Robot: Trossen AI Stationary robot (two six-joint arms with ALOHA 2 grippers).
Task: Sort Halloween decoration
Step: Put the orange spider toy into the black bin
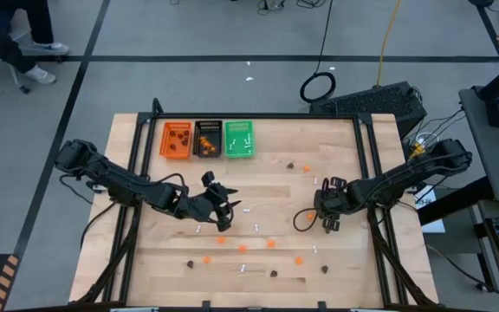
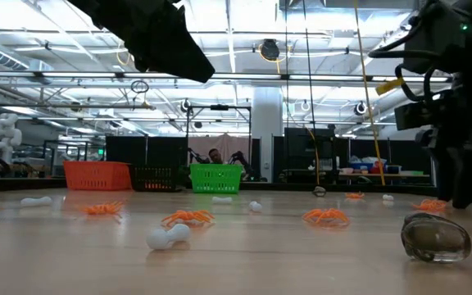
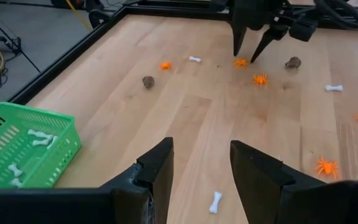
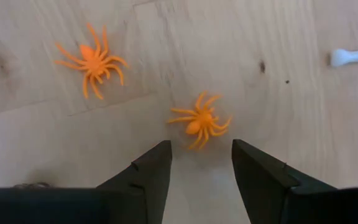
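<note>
A: From the high view, what lies on the table (image 1: 336, 139)?

B: Three small trays sit side by side near the far edge: the orange tray (image 1: 177, 139), the black tray (image 1: 208, 139) and the green tray (image 1: 239, 139); the decorations are strewn over the near half, orange spiders, dark brown lumps and white bones; the left gripper (image 1: 217, 206) is left of centre, the right gripper (image 1: 328, 215) right of centre, beside an orange spider (image 1: 310, 215).

A: And the low view?

B: Orange spiders such as one (image 2: 188, 217) and another (image 2: 326, 215) lie on the wood; a white bone (image 2: 167, 236) is near; a glossy dark lump (image 2: 436, 237) sits nearest, at the right; the trays stand far back.

A: The left wrist view?

B: The left gripper (image 3: 201, 165) has its jaws parted with nothing between them, above bare wood; a white bone (image 3: 215, 202) lies just beyond the tips; the green tray (image 3: 61, 146) holds several bones; the other arm's fingers stand far off over a spider (image 3: 240, 62).

A: The right wrist view?

B: The right gripper (image 4: 201, 163) has jaws parted and empty, just short of an orange spider (image 4: 199, 121); a second spider (image 4: 92, 60) lies apart; a white bone (image 4: 353, 56) is at the edge.
</note>
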